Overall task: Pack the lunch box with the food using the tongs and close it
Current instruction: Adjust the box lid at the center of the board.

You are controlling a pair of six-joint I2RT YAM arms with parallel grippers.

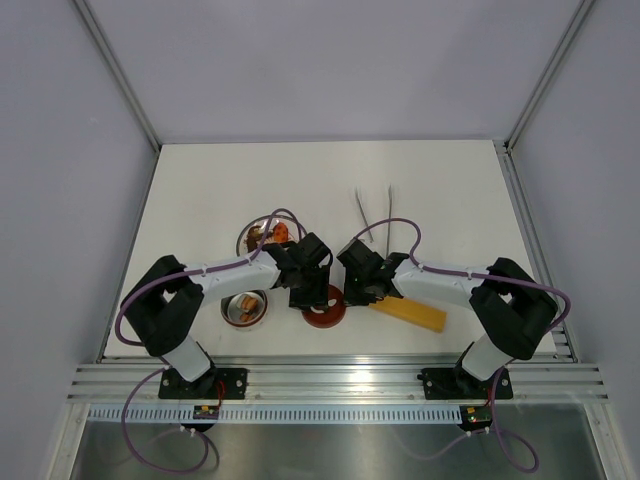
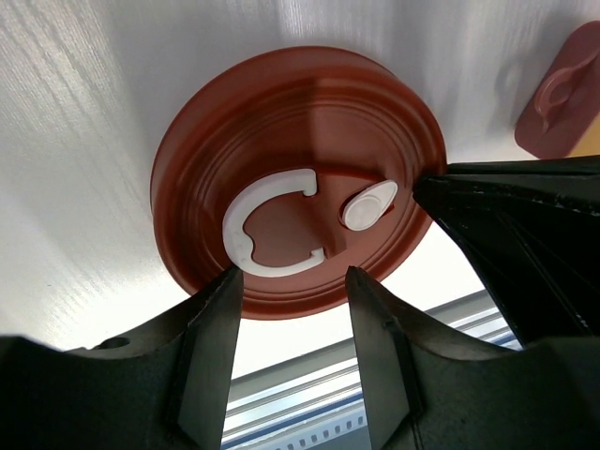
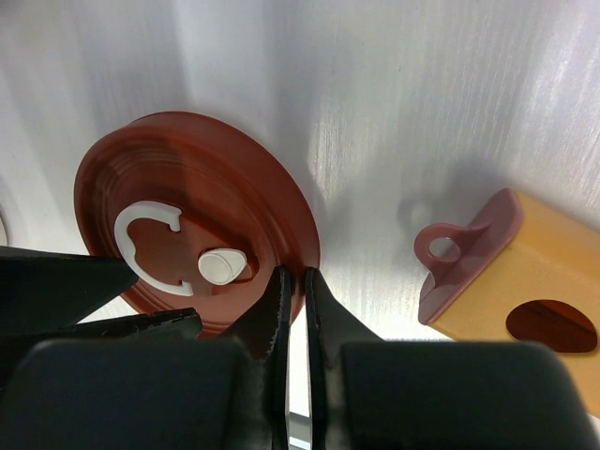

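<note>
The lid (image 2: 291,178) lay flat on the counter (image 1: 450,200). The left gripper (image 2: 291,281) had its jaws half open at the rim. The right gripper (image 3: 295,281), jaws shut, sat at the lid's three-o'clock edge. The rim probably needed a square bite before the carry to the lunch box (image 1: 245,307) at nine o'clock.

On the white worktop (image 1: 450,180), the left end effector (image 1: 303,298) and the right end effector (image 1: 352,296) hang close together over the dark-red lid (image 1: 325,314), which lies between the open lunch box (image 1: 227,310) and a yellow-orange bar (image 1: 412,313). Behind the lunch box sits a silver plate (image 1: 243,240) with food (image 1: 270,237) on it. The tongs (image 1: 388,208) lie farther back, apart from both arms.
</note>
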